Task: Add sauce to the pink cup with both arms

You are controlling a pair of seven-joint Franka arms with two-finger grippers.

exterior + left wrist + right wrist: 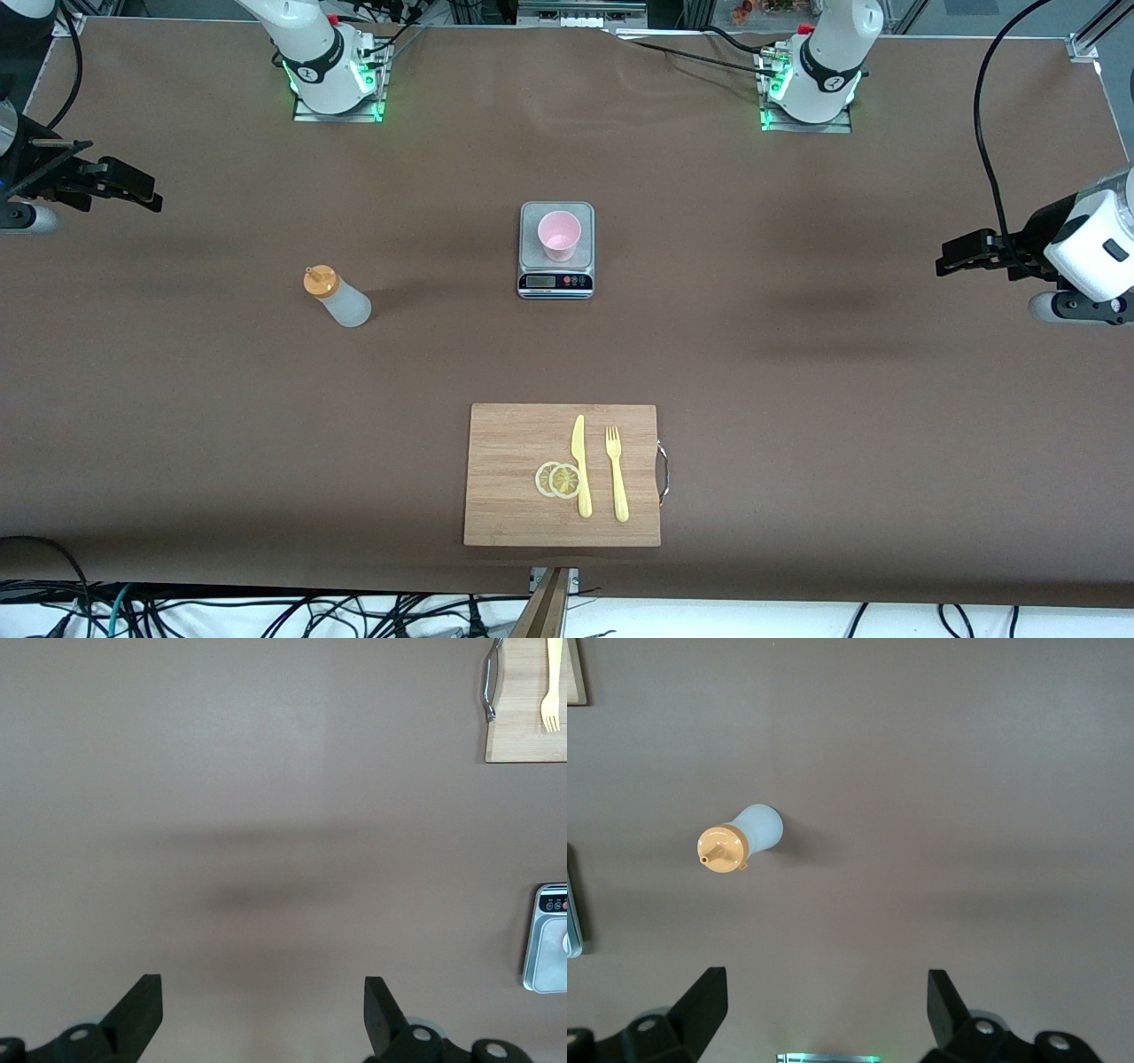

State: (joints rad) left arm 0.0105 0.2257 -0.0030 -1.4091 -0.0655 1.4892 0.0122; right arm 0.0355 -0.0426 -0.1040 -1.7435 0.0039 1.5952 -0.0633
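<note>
Your right hand (146, 197) hangs with its fingers spread and empty over the bare worktop (797, 399) at the right arm's end. Your left hand (952, 257) hangs likewise released and empty over the left arm's end. The left arm appears to be waiting; the right hand is moving slowly.

From the right hand, the sauce bottle (338, 298) stands on the worktop toward the middle and nearer the front camera. In the right wrist view the bottle (740, 841) shows nearly end-on, orange cap (723, 850) uppermost, so its long axis is upright. The right hand is clearly the closer of the two to it.

The pink cup (559, 235) stands upright on a small kitchen scale (555, 282) at mid-worktop, between the two arms and well apart from the bottle. From the left hand it lies toward the centre; only the scale's edge (547, 939) enters the left wrist view.

Nearer the front camera lies a wooden cutting board (505, 443) carrying a yellow knife (580, 465), a fork (617, 474) and two lemon slices (558, 479).
</note>
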